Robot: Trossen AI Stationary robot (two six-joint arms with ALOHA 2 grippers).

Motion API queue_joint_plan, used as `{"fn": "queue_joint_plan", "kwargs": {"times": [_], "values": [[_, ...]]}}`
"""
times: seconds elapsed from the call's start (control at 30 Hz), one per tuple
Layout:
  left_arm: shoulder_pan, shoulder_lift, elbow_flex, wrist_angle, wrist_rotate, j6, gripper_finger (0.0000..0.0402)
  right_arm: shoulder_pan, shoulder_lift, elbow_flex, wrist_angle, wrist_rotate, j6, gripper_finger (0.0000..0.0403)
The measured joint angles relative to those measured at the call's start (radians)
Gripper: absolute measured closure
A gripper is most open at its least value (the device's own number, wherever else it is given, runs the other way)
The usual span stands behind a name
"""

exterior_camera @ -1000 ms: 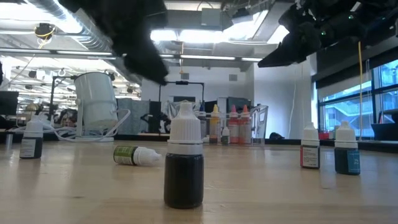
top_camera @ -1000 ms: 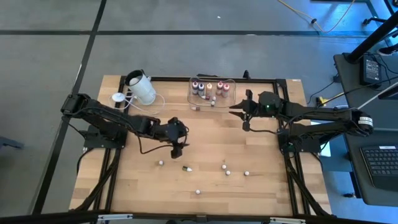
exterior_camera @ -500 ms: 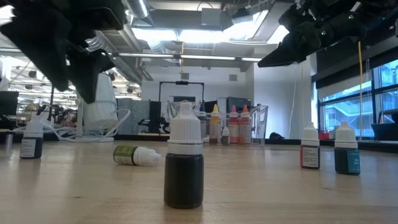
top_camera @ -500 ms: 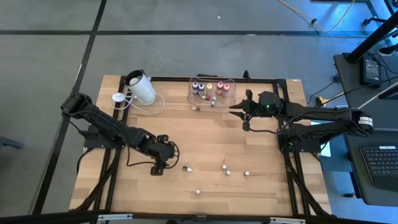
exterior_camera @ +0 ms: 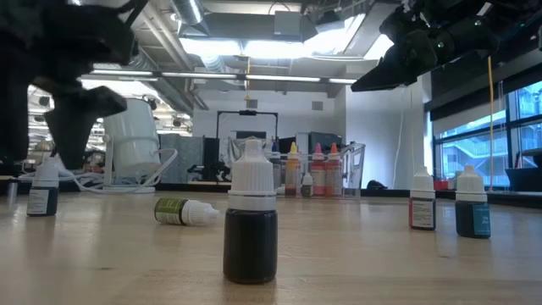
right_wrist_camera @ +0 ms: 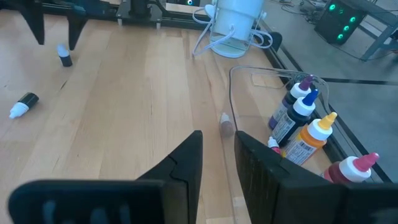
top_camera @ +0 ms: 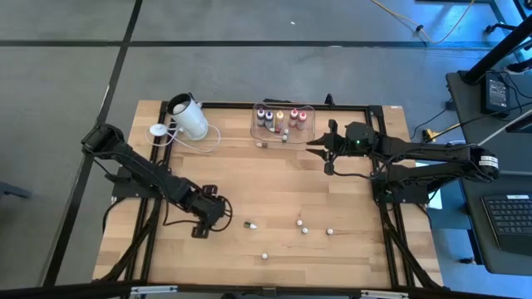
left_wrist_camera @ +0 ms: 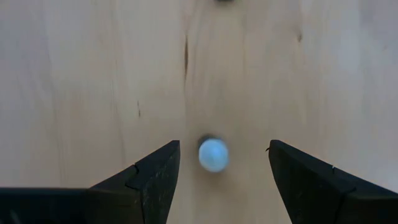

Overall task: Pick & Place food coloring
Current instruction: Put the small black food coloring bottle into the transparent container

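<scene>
A small dark food coloring bottle [left_wrist_camera: 213,154] with a pale cap stands upright on the wood table [top_camera: 274,187], toward its near left. My left gripper [top_camera: 205,218] points steeply down over it. Its fingers are open and stand on either side of the cap without touching it. The low view shows the same bottle [exterior_camera: 42,188] under the dark fingers. Several more bottles stand or lie on the near half of the table: one lies on its side [top_camera: 249,224] and one stands at the near edge [top_camera: 264,257]. My right gripper [right_wrist_camera: 217,149] hovers at the far right, narrowly open and holding nothing.
A clear plastic tub [top_camera: 283,120] holding several bottles sits at the far edge, with one small bottle [right_wrist_camera: 226,123] lying just in front of it. A white cup [top_camera: 189,116] with a cable stands at the far left. Bare wood lies between the tub and the loose bottles.
My left gripper has swung toward the table's near-left and come down. It has tipped to point more steeply downward and now stands over the upright bottle. The bottles have not moved.
</scene>
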Motion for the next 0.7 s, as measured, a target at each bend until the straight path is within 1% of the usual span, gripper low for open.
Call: {"fn": "queue_joint_plan", "kwargs": {"times": [0.13,0.4,0.7], "values": [[0.0,0.0,-0.025,-0.005,0.0,-0.013,0.016,0.0,0.0,0.0,0.0,0.0,0.0,0.0306],[0.0,0.0,-0.026,0.028,0.0,-0.016,0.016,0.0,0.0,0.0,0.0,0.0,0.0,0.0306],[0.0,0.0,-0.026,0.029,0.01,-0.016,0.016,0.0,0.0,0.0,0.0,0.0,0.0,0.0306]]}}
